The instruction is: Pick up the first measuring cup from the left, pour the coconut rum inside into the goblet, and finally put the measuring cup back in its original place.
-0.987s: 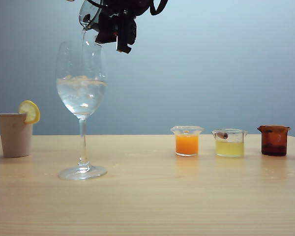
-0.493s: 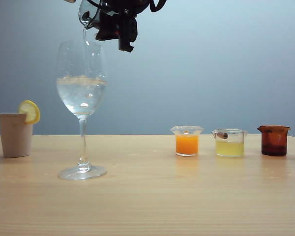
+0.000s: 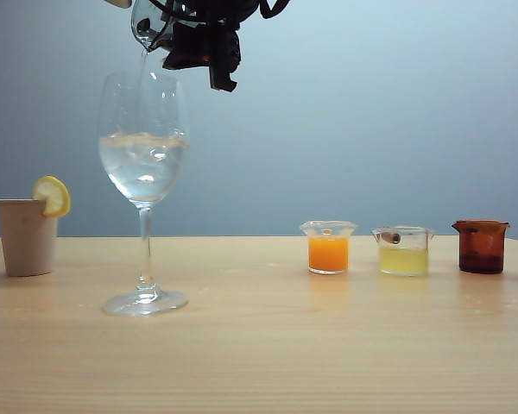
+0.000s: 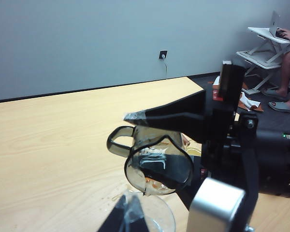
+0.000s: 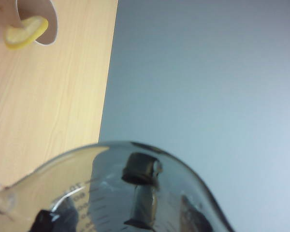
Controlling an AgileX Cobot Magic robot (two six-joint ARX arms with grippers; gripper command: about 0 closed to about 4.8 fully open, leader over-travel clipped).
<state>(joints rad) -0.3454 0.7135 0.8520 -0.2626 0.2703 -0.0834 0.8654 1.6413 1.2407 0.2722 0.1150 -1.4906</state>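
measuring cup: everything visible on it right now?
The measuring cup is a small smoky translucent beaker with flared rim, pour lip and dark loop handle, plus printed graduation marks in the right wrist view. The right end effector holds it tipped steeply above the goblet, lip down over the bowl. Whether rum remains inside is unclear.

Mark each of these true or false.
1. The right gripper holds the measuring cup tipped over the goblet. True.
2. The goblet is empty. False: it holds clear liquid and ice.
3. A lemon slice sits on the beige cup. True.
4. The cup of orange liquid stands left of the goblet. False: it stands to the goblet's right in the exterior view.
5. The left gripper grips the goblet's stem. False: the stem stands free, and only the gripper's tip shows at the edge of the left wrist view.
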